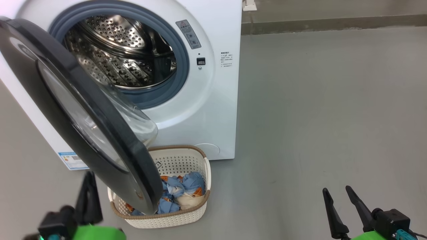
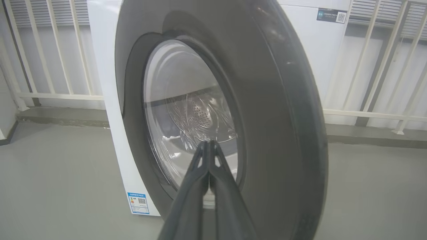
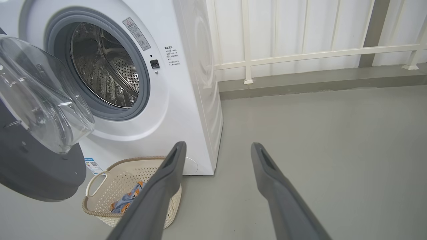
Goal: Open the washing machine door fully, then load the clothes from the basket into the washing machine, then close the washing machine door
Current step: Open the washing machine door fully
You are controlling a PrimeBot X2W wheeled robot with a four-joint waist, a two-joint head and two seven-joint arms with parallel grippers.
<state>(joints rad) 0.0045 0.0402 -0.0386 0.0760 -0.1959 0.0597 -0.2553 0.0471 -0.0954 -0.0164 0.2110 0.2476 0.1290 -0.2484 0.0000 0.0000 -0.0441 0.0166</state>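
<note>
The washing machine door (image 1: 110,136) stands swung out over the floor, seemingly not yet fully open. The washing machine (image 1: 213,100) shows a bare drum, and the clothes (image 1: 181,191) lie heaped in the basket (image 1: 173,220), set on the floor at the machine's front foot, partly under the door. Loading and closing remain. The left gripper (image 1: 88,196), fingers pinched together on nothing, points at the door's outer face. The right gripper (image 1: 337,189) hangs spread wide over open floor — well apart from the basket.
</note>
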